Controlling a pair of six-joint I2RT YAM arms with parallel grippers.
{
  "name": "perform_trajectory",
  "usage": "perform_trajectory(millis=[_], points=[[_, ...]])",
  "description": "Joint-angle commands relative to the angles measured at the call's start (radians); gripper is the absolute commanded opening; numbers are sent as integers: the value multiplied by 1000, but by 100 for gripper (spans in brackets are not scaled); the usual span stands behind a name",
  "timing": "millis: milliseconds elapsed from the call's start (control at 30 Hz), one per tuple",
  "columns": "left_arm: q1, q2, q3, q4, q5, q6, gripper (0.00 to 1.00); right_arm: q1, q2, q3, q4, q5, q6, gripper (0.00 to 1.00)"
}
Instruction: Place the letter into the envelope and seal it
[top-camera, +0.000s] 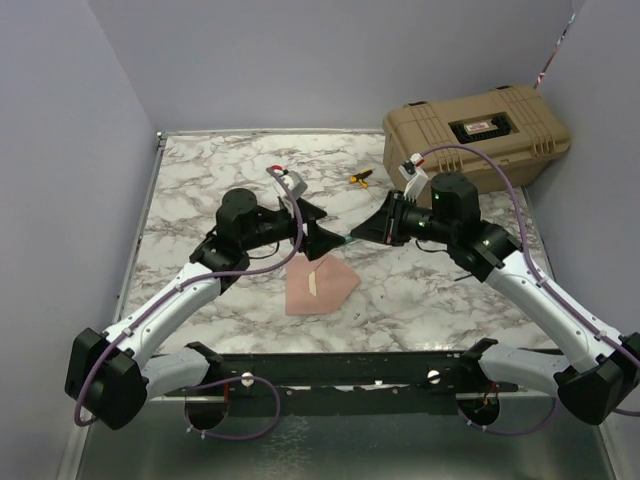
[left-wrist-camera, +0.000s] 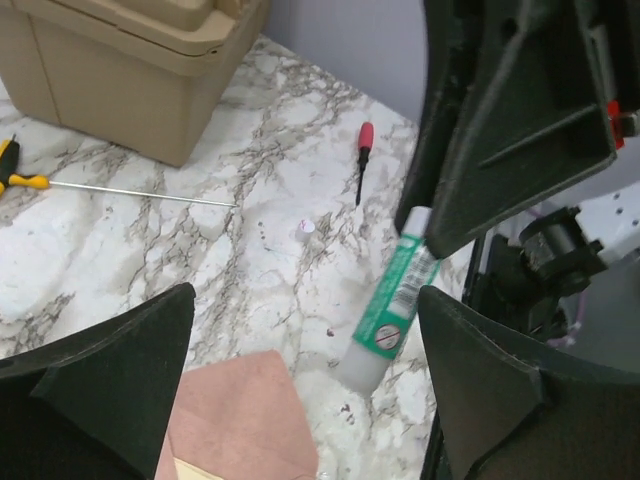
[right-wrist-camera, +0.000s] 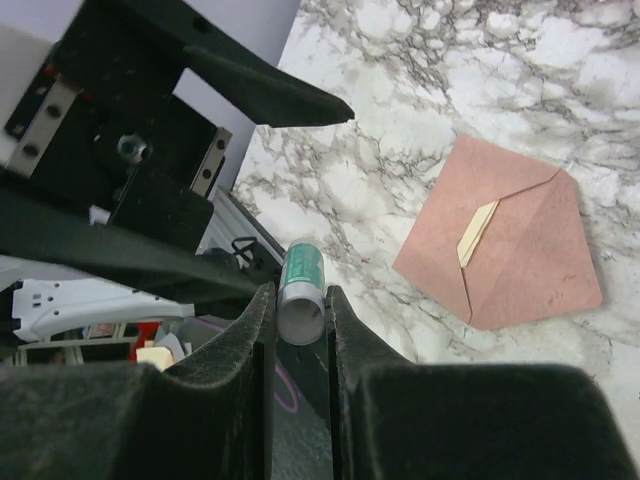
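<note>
Right wrist: glue stick (right-wrist-camera: 300, 272) inside right claw (right-wrist-camera: 298, 300).

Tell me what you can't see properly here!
Letter: in no view; the envelope may hide it.
Envelope, left wrist view: cut by the bottom edge and the left pincer.
Glue stick label, left wrist view: print too small.
Glue stick, top view: mostly hidden by the right pincer.
White speck, left wrist view: too small to name.

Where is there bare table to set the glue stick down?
Bare marble: the table's far left corner, and right of the envelope. Crowded: beyond the envelope, where left gripper and right gripper meet, and by the tan case and screwdriver.
</note>
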Motion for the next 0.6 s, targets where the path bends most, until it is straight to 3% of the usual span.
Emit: perform_trajectory(millis=[0, 200, 467, 567], points=[[114, 21, -102, 373, 175, -419, 93, -21, -55, -41, 120, -4, -14, 0], [132, 31, -144, 623, 176, -736, 95, -55, -79, -67, 247, 2, 28, 0], [150, 61, -131, 660, 141, -1048, 95, -84, -89, -126, 460, -70, 121, 0], [152, 65, -131, 660, 157, -1100, 95, -91, -89, -153, 561, -121, 167, 0]])
